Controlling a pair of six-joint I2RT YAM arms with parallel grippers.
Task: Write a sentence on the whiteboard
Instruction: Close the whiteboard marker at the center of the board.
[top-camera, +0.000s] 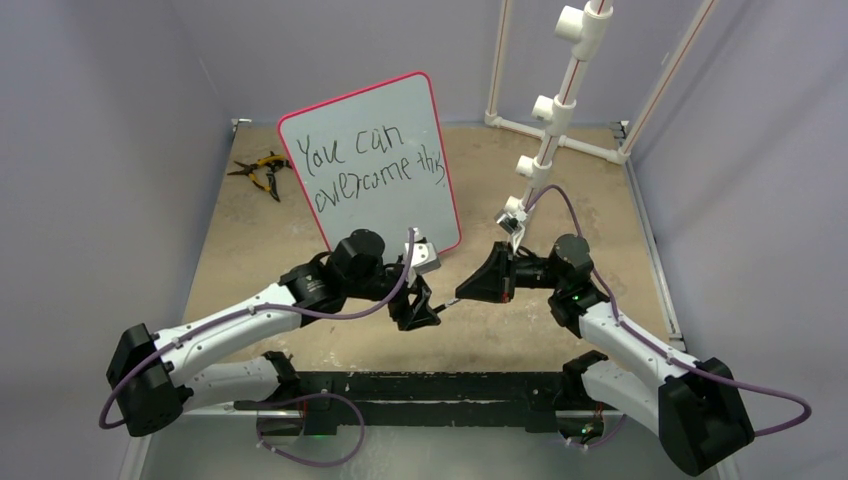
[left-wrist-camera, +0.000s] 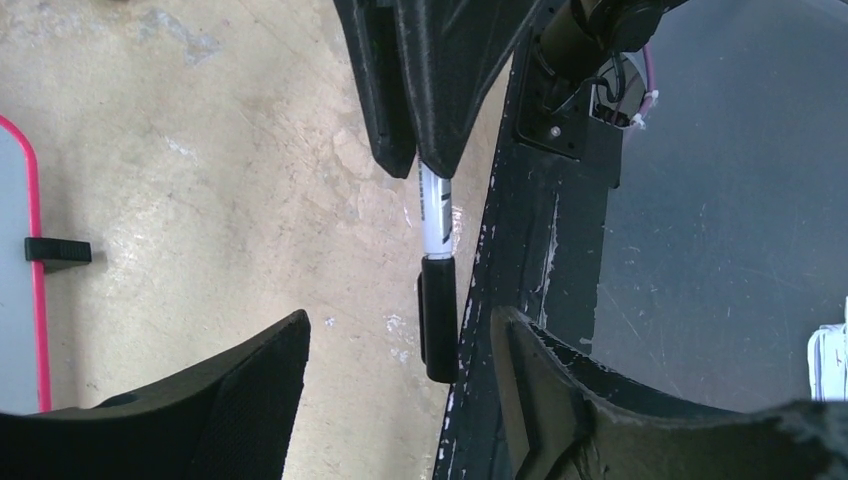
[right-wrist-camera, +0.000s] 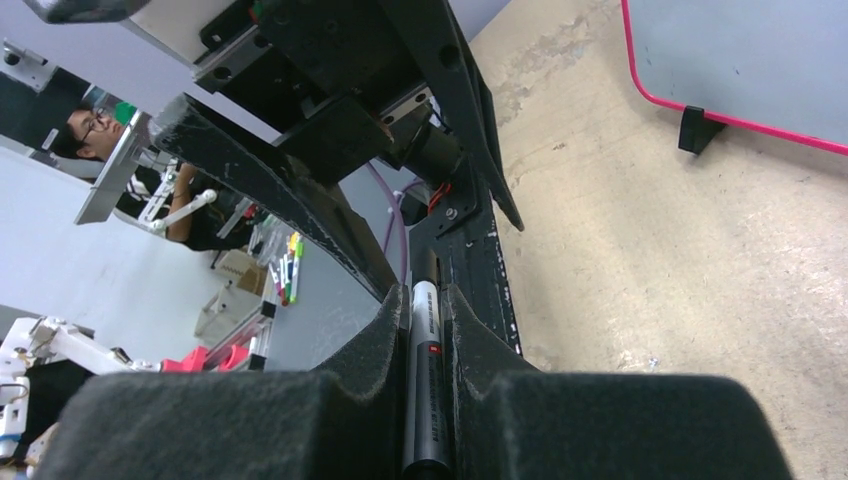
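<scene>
The whiteboard (top-camera: 385, 140), white with a red-pink rim, stands tilted at the back centre. It bears the sentence (top-camera: 372, 165) in black, two lines reading "You can overcome this". Its rim and a black foot show in the right wrist view (right-wrist-camera: 697, 130). My right gripper (top-camera: 478, 287) is shut on a marker (right-wrist-camera: 425, 370) with a grey-white barrel and holds it level towards the left. Its black cap (left-wrist-camera: 437, 320) is on. My left gripper (top-camera: 418, 308) is open. The cap sits between its two fingers (left-wrist-camera: 250, 400), nearer the right one, touching neither.
Yellow-and-black pliers (top-camera: 262, 172) lie at the back left of the tan table (top-camera: 560, 200). A white PVC pipe frame (top-camera: 560, 100) stands at the back right. A black base rail (top-camera: 420, 385) runs along the near edge. Grey walls enclose the sides.
</scene>
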